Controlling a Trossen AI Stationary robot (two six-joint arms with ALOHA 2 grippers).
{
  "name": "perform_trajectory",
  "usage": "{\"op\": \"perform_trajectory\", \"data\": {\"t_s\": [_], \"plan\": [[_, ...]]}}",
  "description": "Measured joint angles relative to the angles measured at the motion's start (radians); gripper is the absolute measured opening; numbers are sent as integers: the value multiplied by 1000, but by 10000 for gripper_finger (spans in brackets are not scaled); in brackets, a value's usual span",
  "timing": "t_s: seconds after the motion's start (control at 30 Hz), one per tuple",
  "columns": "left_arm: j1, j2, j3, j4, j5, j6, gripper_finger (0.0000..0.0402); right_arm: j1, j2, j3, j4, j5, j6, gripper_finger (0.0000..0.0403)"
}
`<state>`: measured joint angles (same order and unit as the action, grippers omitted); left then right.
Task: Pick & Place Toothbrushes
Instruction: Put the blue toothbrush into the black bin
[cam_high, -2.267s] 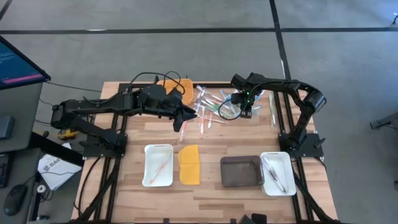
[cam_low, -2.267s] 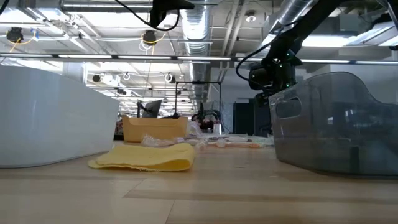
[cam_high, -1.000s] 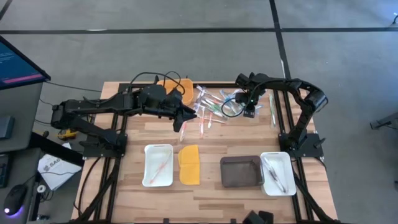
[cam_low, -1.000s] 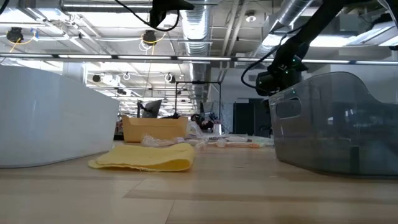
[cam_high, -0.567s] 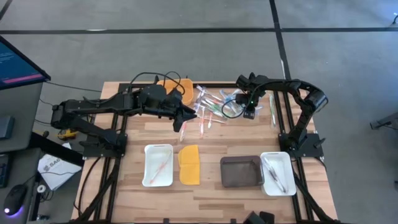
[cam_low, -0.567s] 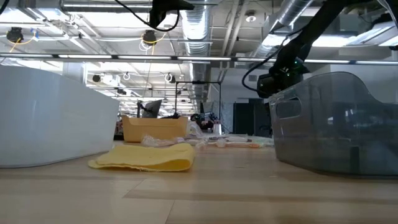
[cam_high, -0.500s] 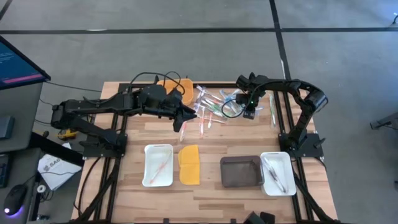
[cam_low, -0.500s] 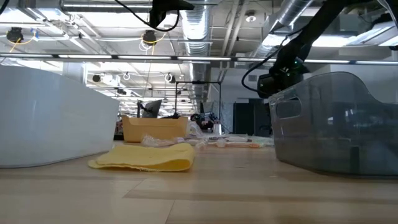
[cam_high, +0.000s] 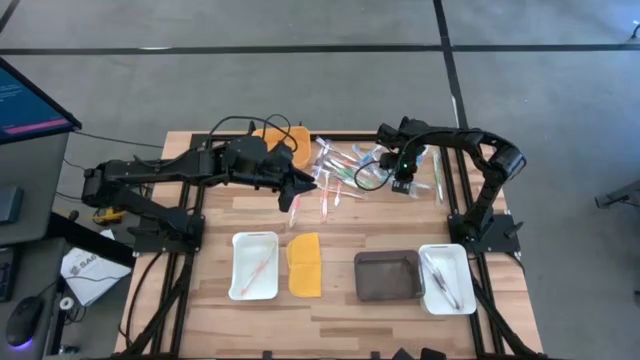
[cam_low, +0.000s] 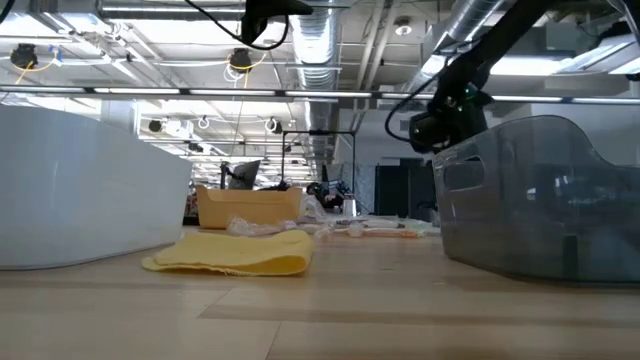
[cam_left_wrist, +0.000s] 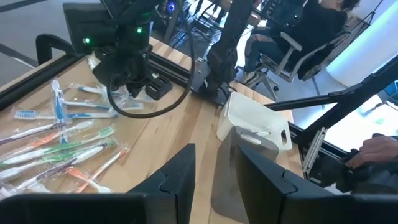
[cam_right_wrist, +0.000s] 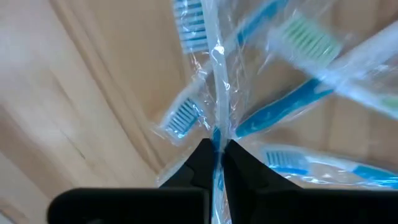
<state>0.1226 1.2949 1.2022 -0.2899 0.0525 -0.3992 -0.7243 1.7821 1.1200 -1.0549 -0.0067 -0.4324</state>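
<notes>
The right pincer (cam_right_wrist: 216, 149) is seen clamped on a wrapped blue toothbrush (cam_right_wrist: 214, 93), the clear wrapper pinched tight between the two dark fingertips. In the high view that right pincer (cam_high: 402, 178) sits at about one o'clock on the wooden surface (cam_high: 340, 310), at the right-hand edge of the toothbrush pile (cam_high: 345, 168).

The pile itself is spread loose around twelve o'clock, with pink, green, blue and clear sticks lying criss-cross in their wrappers. Just beside it, toward eleven o'clock, the left pincer (cam_high: 308, 183) is held over the pile's left edge; from its wrist view its fingers (cam_left_wrist: 180, 171) are shown standing apart with nothing visible between them.

Along the near side four things are lined up: a white tray (cam_high: 255, 265) at seven o'clock with a pinkish toothbrush lying in it, a yellow-orange cloth (cam_high: 305, 264) just beside it, a dark bin (cam_high: 387, 275) at five o'clock, and a second white tray (cam_high: 444, 276) at four o'clock holding a couple of brushes. An orange box (cam_high: 276, 138) is tucked behind the left arm.
</notes>
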Motion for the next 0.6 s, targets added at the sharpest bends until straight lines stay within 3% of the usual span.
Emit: {"op": "perform_trajectory", "data": {"t_s": [0.37,0.6], "plan": [[0,0,0,1,0,1,108,67,-119,176,-22,9,88,8],[0,0,0,0,0,-1,108,218,-219,194,-93,8,224,9]]}}
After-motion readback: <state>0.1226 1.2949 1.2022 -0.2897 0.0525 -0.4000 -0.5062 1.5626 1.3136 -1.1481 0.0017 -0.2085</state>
